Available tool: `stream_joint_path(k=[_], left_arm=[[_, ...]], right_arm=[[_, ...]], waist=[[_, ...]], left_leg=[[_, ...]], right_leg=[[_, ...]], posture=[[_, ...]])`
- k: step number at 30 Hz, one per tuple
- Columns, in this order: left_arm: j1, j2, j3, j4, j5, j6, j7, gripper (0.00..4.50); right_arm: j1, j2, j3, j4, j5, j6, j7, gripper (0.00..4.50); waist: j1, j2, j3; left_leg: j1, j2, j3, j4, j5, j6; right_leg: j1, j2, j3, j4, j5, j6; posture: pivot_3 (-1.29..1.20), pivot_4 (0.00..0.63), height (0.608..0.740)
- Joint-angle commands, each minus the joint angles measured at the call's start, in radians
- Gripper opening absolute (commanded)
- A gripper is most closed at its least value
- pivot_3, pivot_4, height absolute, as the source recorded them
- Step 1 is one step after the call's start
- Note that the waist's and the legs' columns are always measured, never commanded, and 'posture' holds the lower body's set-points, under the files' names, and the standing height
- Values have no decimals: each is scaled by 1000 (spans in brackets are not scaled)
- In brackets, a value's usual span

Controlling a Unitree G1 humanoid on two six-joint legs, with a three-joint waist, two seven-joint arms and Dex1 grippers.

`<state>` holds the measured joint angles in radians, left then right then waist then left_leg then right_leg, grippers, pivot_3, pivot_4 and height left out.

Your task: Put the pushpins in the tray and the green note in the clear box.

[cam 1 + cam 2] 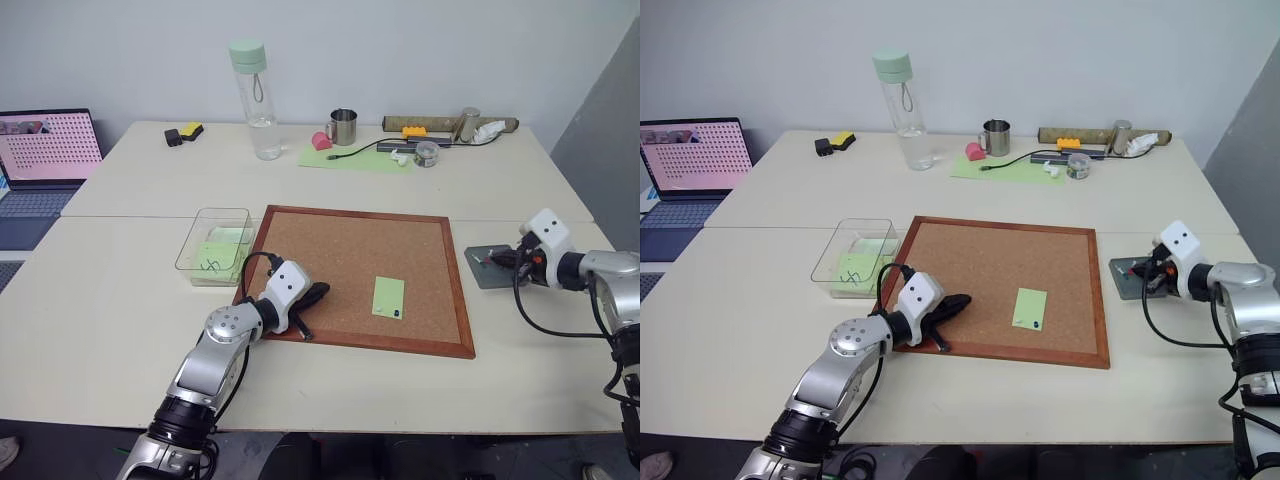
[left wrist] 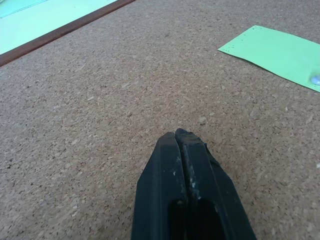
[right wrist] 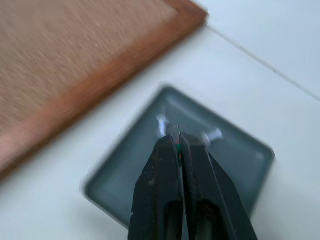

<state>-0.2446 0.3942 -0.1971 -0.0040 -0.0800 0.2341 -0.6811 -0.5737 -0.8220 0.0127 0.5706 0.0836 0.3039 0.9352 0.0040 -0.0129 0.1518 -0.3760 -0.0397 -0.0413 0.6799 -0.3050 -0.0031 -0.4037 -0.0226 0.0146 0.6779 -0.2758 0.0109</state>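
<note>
The green note (image 1: 388, 297) lies on the cork board (image 1: 340, 250), held by a blue pushpin (image 1: 397, 313) at its near corner. My left gripper (image 1: 318, 292) rests shut and empty on the board's near left part, a hand's width left of the note (image 2: 280, 50). To the right of the board, my right gripper (image 3: 177, 139) hovers just over the dark grey tray (image 3: 135, 175), shut on a small green pushpin. Two pale pushpins (image 3: 215, 135) lie in the tray (image 1: 478, 275). The clear box (image 1: 222, 211) stands left of the board.
A green slip with black scribble (image 1: 212, 262) lies in the clear box. At the back of the table stand a water bottle (image 1: 255, 100), a metal cup (image 1: 343, 126), cables and small items on a pale green mat (image 1: 350, 157). A laptop (image 1: 45, 160) sits far left.
</note>
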Motion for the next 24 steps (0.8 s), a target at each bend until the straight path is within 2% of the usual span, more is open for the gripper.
stream_joint_path(k=[1,4,11,14,17,21,24], left_arm=[[40,8,-53,23,23,35,-27,0],[43,8,-51,21,24,36,-27,0],[35,2,-52,32,26,32,-27,0],[32,0,-53,35,27,30,-26,0],[29,0,-52,39,28,28,-25,0],[29,2,-51,41,28,27,-27,0],[29,4,-49,42,29,27,-28,0]], right_arm=[[-21,-10,-21,12,-13,-32,-22,1092],[-20,-16,-34,-10,2,-30,-8,1830],[-20,-46,-48,-52,10,-31,16,3081],[-17,-55,-45,-65,5,-47,22,3791],[17,-70,-38,-136,30,-76,92,4457],[115,-78,-24,-356,130,-33,242,4457],[180,-59,3,-515,178,8,282,4457]], waist=[[0,0,0],[0,0,0],[0,0,0],[0,0,0],[0,1,0],[3,1,0],[3,0,0]], left_leg=[[0,0,0,0,0,0],[0,0,0,0,0,0],[0,0,0,0,0,0],[0,0,0,0,0,0],[0,0,0,0,0,0],[0,0,0,0,0,0],[0,0,-1,0,0,0]], right_leg=[[0,0,0,0,0,0],[0,0,0,0,0,0],[0,0,0,0,0,0],[0,0,0,0,0,0],[0,0,0,0,0,0],[0,0,0,0,0,0],[0,0,0,-1,0,0]], posture=[[0,150,740],[0,150,740],[0,150,740],[0,150,740],[0,150,740],[0,150,740],[0,150,740]])
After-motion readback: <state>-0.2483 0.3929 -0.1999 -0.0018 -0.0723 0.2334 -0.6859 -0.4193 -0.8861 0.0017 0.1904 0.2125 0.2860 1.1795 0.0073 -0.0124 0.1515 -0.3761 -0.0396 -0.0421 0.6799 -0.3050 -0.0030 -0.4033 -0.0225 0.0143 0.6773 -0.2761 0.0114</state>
